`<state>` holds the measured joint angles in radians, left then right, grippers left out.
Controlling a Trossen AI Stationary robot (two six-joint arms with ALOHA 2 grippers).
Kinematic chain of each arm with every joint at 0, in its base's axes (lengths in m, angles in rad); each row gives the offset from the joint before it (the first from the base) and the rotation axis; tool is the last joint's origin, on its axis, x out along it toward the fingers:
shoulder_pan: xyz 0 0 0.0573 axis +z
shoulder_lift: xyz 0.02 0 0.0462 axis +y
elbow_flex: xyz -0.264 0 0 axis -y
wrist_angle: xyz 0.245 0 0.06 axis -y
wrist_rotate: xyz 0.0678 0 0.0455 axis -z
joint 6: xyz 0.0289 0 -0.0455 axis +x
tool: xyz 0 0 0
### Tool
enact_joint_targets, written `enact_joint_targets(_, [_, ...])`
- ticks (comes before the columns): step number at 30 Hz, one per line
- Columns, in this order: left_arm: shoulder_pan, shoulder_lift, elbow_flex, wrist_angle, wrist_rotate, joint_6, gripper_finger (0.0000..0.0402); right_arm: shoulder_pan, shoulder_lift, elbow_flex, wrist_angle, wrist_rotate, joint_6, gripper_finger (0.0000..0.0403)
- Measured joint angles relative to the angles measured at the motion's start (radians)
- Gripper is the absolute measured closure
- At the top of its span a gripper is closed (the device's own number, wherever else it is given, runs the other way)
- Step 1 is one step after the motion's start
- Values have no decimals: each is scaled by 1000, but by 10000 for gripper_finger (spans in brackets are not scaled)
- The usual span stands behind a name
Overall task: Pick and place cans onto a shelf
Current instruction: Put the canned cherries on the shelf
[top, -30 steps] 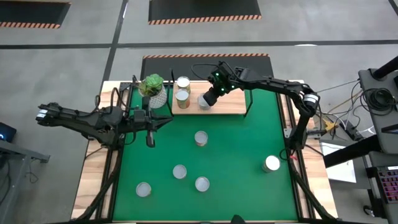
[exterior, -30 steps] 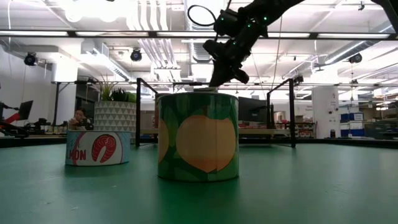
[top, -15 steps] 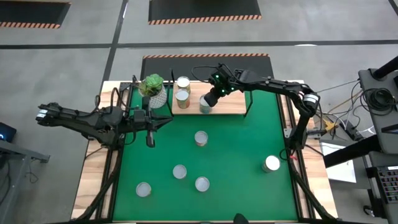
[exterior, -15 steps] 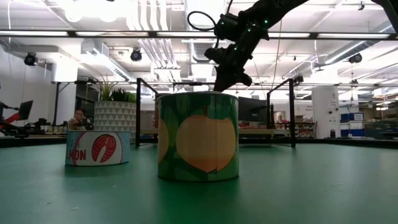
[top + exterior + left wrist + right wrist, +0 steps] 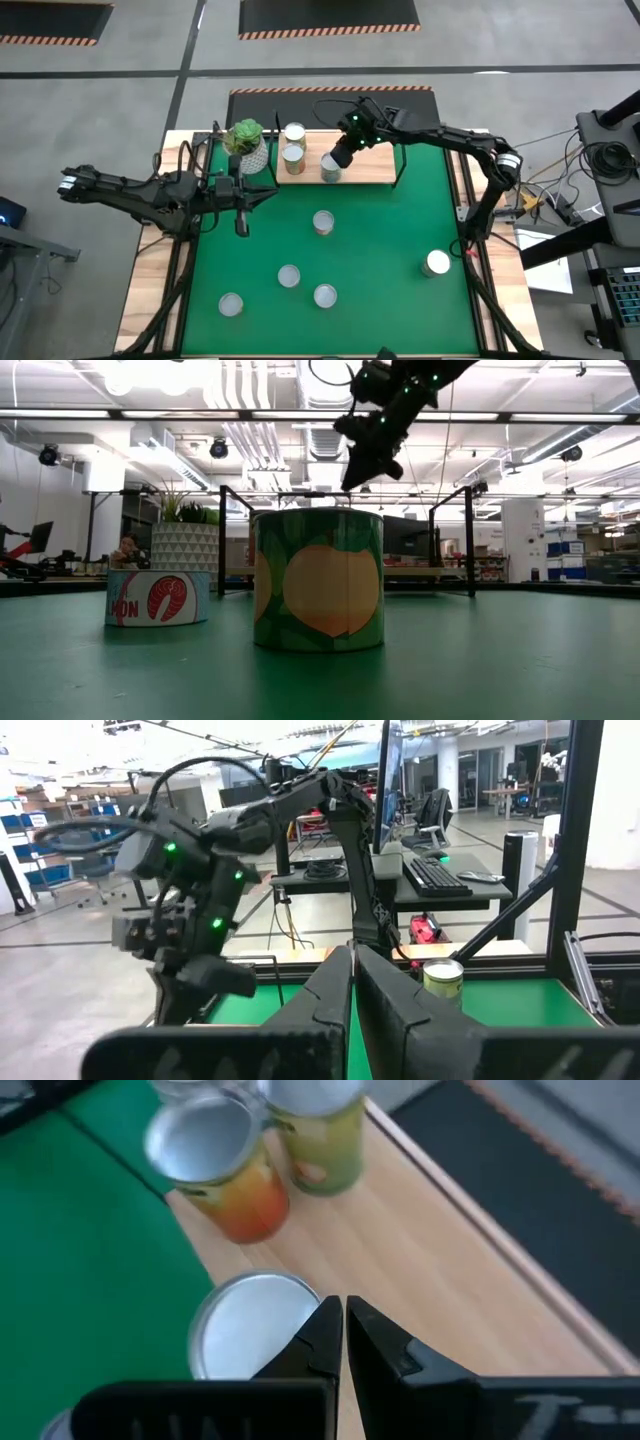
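Three cans stand on the light-wood shelf [image 5: 365,168] at the table's far side: two one behind the other and a third [image 5: 330,169] to their right, all resting on their bases. My right gripper [image 5: 339,160] [image 5: 344,1312] hovers shut just above the third can's silvery top [image 5: 248,1328], touching nothing. Several more cans stand on the green mat, among them a peach-labelled one [image 5: 318,580] and a salmon-labelled one [image 5: 158,597]. My left gripper [image 5: 270,194] [image 5: 353,970] waits shut and empty at the left.
A white pot with a green plant [image 5: 246,145] stands left of the shelf. Black posts [image 5: 400,165] rise at the shelf's ends. Loose cans on the mat sit at the middle [image 5: 322,222], near side [image 5: 289,276] [image 5: 325,295] [image 5: 231,304] and right [image 5: 436,263].
My right gripper has risen a little above the third can. The can now stands upright on the shelf, clear of the fingers.
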<state>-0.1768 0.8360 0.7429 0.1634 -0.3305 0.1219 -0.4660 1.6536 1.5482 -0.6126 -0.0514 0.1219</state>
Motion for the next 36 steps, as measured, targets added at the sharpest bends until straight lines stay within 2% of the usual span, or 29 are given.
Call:
enact_joint_targets(8, [0, 0, 0, -1, 0, 8, 402, 97, 16, -10, -7, 2, -88, 394])
enact_joint_targets(12, [0, 0, 0, -2, 0, 11, 402, 125, 38, -11, -4, 56, -100, 394])
enact_joint_targets(26, [0, 0, 0, -7, 0, 11, 402, 125, 108, -14, 15, 150, -126, 394])
enact_joint_targets(32, [0, 0, 0, -8, 0, 11, 402, 121, 137, -11, 31, 247, -206, 394])
enact_joint_targets(36, [0, 0, 0, -8, 0, 11, 402, 97, 150, -12, 71, 269, -278, 394])
